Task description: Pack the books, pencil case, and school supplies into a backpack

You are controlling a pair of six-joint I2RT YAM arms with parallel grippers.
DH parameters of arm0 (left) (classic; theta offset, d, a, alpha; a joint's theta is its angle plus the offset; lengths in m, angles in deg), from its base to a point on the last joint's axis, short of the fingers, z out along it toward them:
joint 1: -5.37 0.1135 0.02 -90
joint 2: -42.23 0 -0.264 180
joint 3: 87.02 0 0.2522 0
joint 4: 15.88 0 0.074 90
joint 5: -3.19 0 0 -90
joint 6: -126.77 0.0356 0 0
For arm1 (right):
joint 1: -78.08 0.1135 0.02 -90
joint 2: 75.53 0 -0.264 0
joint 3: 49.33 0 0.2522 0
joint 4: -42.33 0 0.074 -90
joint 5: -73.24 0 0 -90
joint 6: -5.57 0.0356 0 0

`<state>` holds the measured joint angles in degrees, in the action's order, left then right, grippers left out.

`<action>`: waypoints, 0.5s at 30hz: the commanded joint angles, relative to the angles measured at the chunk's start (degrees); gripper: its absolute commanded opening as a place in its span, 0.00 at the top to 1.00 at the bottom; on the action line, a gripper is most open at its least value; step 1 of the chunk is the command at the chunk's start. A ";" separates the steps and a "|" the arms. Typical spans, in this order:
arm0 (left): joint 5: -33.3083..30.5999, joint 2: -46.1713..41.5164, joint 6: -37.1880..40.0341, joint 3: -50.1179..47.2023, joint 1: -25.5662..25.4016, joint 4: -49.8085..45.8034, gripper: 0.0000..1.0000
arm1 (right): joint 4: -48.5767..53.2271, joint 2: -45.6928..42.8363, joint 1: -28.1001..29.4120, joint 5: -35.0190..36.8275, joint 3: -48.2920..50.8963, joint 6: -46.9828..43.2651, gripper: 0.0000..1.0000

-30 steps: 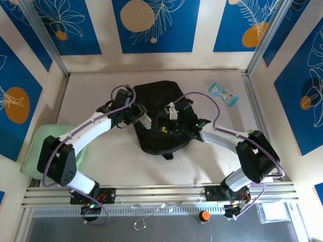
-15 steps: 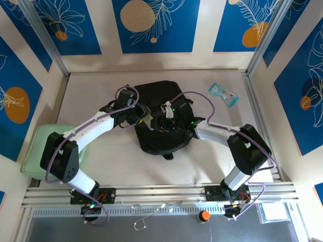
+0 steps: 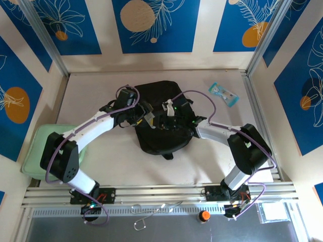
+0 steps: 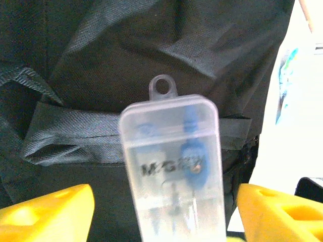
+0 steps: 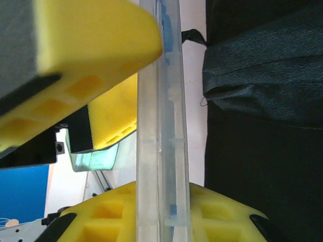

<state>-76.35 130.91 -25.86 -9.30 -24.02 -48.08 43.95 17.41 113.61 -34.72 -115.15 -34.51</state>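
Left pincer (image 4: 164, 209) is released: my yellow fingers stand wide on either side of the clear plastic case (image 4: 171, 166), not touching it. Right pincer (image 5: 151, 131) is clenched on that case, seen edge-on. Case sits just above the black backpack (image 3: 157, 138), which lies mid worktop (image 3: 212, 156).

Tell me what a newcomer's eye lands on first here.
The black backpack sits mid-table with both arms meeting over it. There a clear plastic case of blue drawing tools is clamped in the right gripper, the left gripper standing open around it. A blue packet lies at the far right.
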 commanded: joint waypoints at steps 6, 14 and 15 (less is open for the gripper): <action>-4.58 0.03 19.10 5.33 0.30 -4.67 0.11 | 6.45 -7.52 -5.75 2.79 5.21 -2.46 0.86; 1.32 9.44 34.09 14.57 0.14 -8.30 0.13 | 14.27 -16.93 -12.59 5.22 10.01 -3.94 0.86; 1.23 10.87 35.47 15.82 0.05 -8.88 0.14 | 15.29 -17.70 -13.08 5.54 10.13 -4.03 0.86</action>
<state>-77.05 138.45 1.27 3.23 -24.02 -53.06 54.94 2.53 101.50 -30.22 -105.86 -36.83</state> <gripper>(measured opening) 0.867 0.196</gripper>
